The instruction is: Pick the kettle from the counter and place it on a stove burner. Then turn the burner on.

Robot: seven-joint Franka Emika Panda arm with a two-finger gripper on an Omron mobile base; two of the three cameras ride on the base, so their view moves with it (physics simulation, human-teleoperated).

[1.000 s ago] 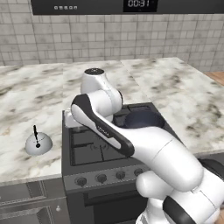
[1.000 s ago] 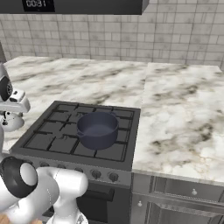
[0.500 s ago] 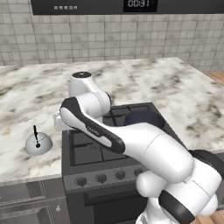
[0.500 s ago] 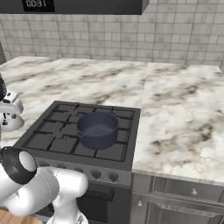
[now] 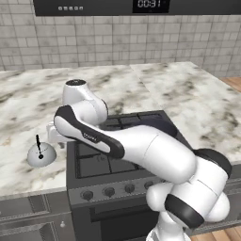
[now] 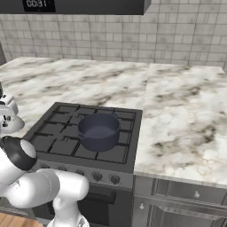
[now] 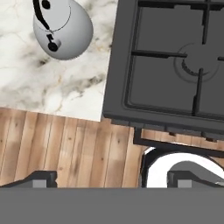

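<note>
The hand [image 7: 111,179], wide open and empty, is being swung left off the stove [image 5: 117,155] toward the kettle [image 5: 41,154], which is being left untouched on the desk [image 5: 28,101] beside the stove, so the grasp is being approached.

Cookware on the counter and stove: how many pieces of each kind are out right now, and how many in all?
kettle: 1, on the counter left of the cooktop
pot: 1, on the stove grates
Total: 2
</note>
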